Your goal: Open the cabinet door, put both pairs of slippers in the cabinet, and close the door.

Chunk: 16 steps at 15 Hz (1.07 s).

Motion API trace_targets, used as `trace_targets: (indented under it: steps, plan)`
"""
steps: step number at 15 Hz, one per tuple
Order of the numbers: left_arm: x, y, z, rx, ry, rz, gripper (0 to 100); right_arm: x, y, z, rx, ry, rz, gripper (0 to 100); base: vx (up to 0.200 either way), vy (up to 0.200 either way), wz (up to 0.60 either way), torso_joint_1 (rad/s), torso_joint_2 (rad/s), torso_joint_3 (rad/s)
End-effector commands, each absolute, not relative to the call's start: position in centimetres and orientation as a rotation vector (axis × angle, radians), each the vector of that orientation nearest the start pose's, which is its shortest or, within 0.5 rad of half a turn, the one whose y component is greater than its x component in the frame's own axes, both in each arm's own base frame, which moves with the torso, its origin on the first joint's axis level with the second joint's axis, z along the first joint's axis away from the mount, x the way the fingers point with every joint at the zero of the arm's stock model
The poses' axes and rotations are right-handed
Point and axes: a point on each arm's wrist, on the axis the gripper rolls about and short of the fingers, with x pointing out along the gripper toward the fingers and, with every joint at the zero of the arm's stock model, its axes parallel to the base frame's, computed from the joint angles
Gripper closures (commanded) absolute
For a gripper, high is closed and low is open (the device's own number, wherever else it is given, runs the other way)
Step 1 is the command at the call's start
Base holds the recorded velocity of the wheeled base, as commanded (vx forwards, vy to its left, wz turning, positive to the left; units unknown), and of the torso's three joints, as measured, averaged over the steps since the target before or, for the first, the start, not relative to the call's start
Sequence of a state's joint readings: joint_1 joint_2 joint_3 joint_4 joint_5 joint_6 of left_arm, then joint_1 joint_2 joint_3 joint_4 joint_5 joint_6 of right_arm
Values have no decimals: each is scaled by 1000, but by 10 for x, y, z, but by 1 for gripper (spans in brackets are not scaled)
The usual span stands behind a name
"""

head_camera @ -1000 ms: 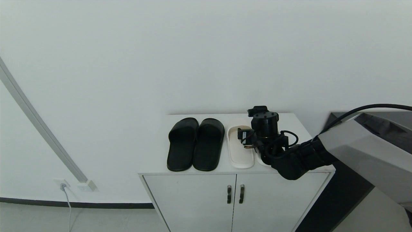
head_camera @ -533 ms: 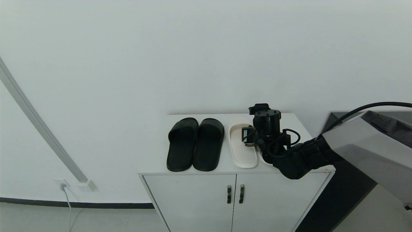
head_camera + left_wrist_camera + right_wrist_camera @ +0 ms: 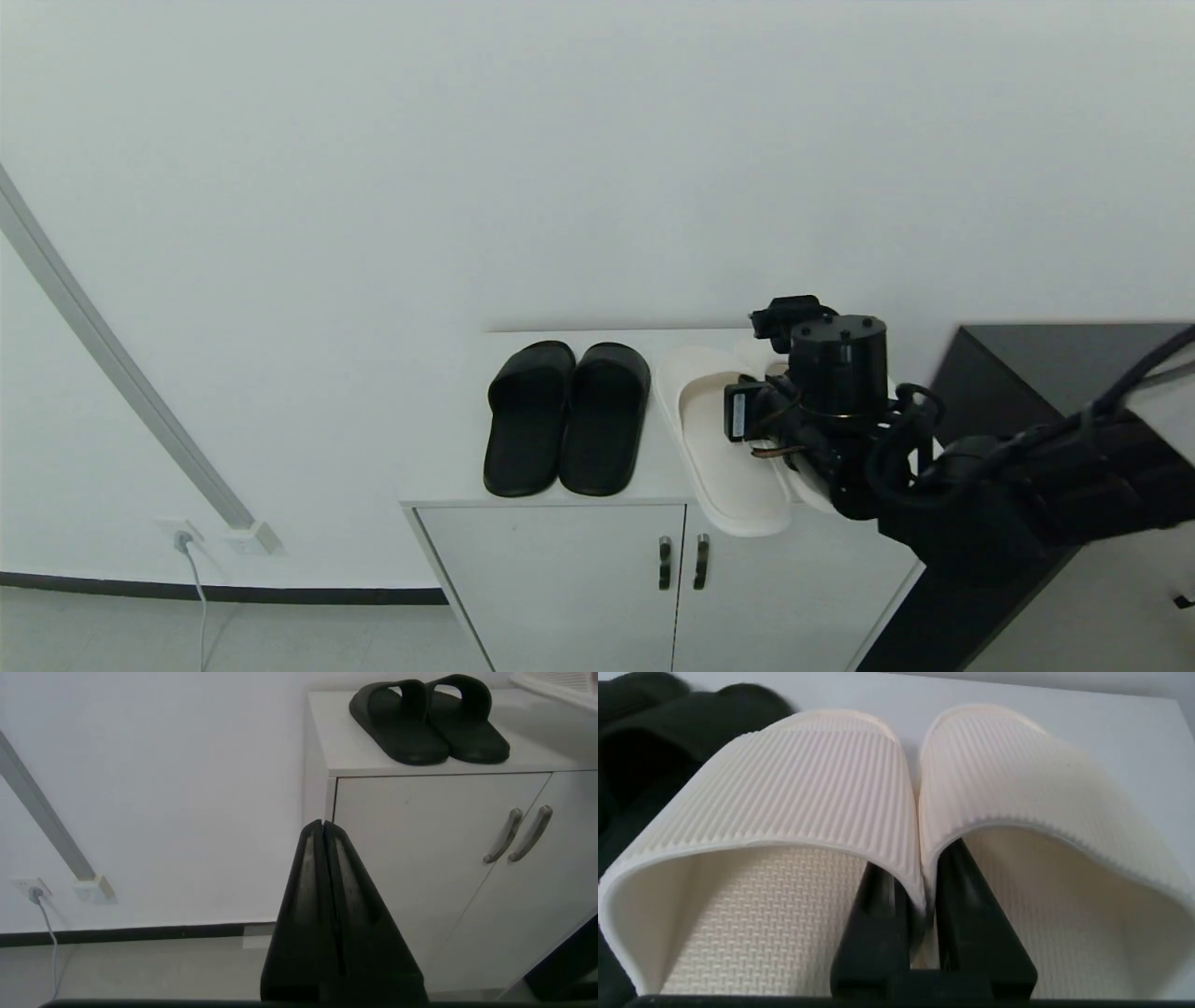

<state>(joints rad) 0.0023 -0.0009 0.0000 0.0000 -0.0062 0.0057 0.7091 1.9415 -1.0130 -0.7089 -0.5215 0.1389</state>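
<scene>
Head view with both wrist views. The right gripper (image 3: 920,910) reaches into the white slippers (image 3: 728,448) from the heel side, one finger inside each shoe. The fingers are closed together on the two adjoining strap walls, so a single pinch carries the pair.

Change over the last second: the pair lay fully on the top of the cabinet (image 3: 523,334), just beside the black slippers (image 3: 565,417), with the gripper already at it. The right arm has since drawn back toward the robot and brought the pair with it. The heel ends now overhang the front edge, above the right-hand door. Whether the soles are fully clear of the top cannot be told from these views. The black slippers have not moved and lie side by side on the left half of the top, heels at the front edge.

The doors (image 3: 551,579) are both shut, and the handles (image 3: 681,562) are untouched at the centre seam. The left gripper (image 3: 325,905) hangs low, off the cabinet's front left corner, its fingers pressed flat together with nothing between them.

Reading: the first pair is now in hand, but the compartment meant to receive it is not yet open. The opening probably falls to the free left arm (the right one being occupied). Its closed fingers would have to part first to take a handle. The hold is on soft strap edges only, so a quick swing may let one shoe slip.
</scene>
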Motion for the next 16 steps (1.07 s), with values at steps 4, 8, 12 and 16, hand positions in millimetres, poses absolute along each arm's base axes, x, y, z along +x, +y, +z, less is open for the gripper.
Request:
trace_targets:
  steps: [4,8,12,16]
  plan:
    - [-23,0,75,6,0,-3,100,197,209,192,29,189,487,100,0,0,0,0,0,0]
    - [-23,0,75,6,0,-3,100,172,202,182,11,249,676,100,0,0,0,0,0,0]
    - [-23,0,75,5,0,-5,100,171,201,179,6,257,677,100,-100,0,0,1,0,0]
    - [-23,0,75,0,0,-5,100,169,199,175,-5,269,674,100,-200,0,0,5,2,4]
